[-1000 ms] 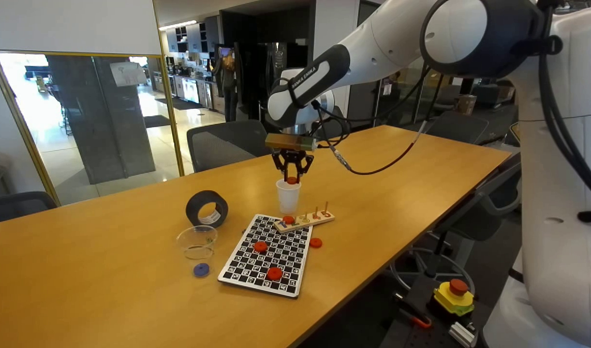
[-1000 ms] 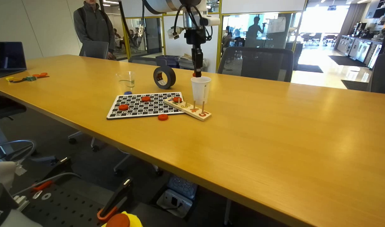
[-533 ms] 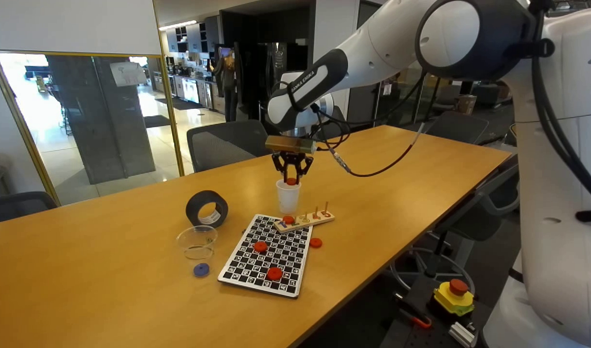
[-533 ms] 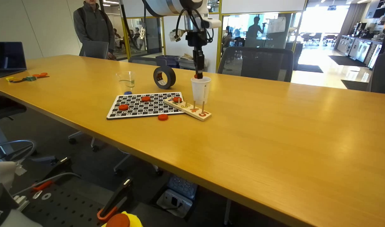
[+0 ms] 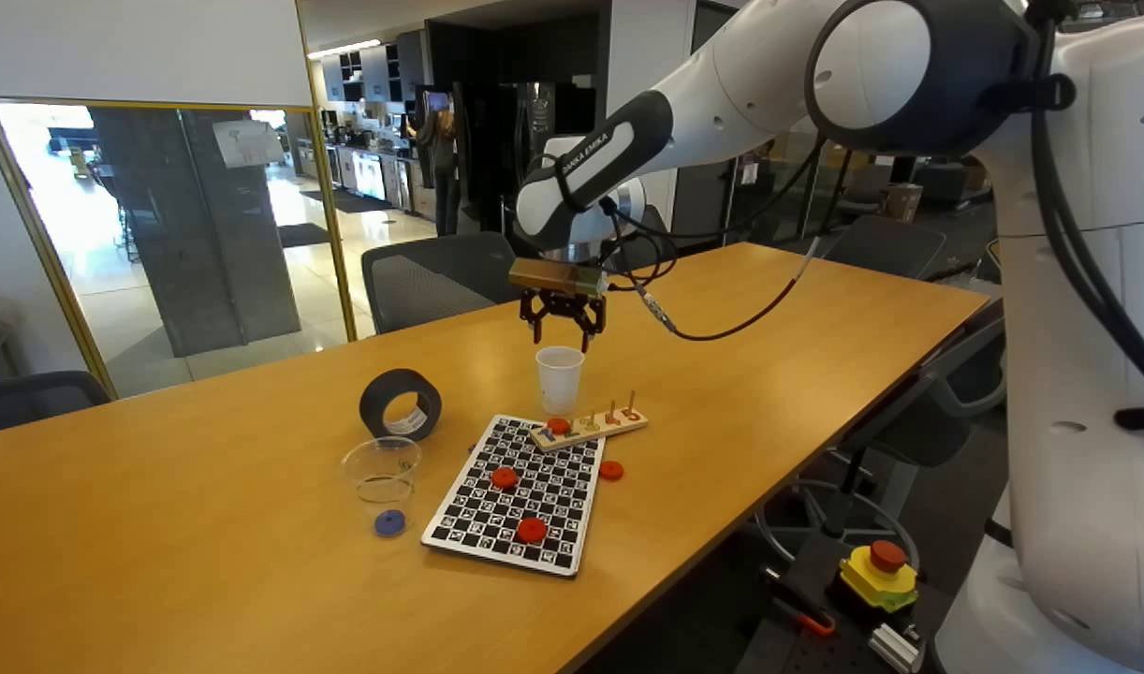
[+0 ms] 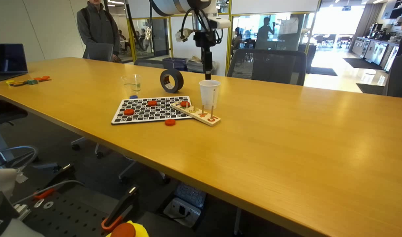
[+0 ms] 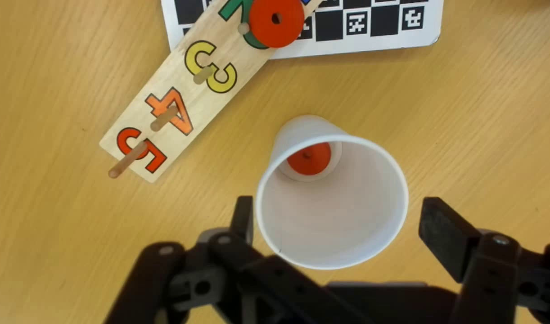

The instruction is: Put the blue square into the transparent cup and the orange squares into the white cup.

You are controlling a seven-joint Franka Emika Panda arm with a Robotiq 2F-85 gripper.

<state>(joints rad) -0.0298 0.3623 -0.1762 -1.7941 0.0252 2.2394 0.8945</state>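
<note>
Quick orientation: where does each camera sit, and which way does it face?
Exterior view: near the arm, facing across the table; the arm enters from picture right, jaws above the white cup.
Exterior view: off the table's near edge, facing a mesh chair; wrist at top, likely the base lower left.
Wrist view: on the wrist, facing down into the white cup with an orange piece inside; open jaws frame its rim.
All views share the white cup; only the exterior views show the transparent cup.

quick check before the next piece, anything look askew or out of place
The wooden peg board lies askew, one end overlapping a corner of the checkered board, so it may sit unevenly. Nothing looks spilled or damaged.
</note>
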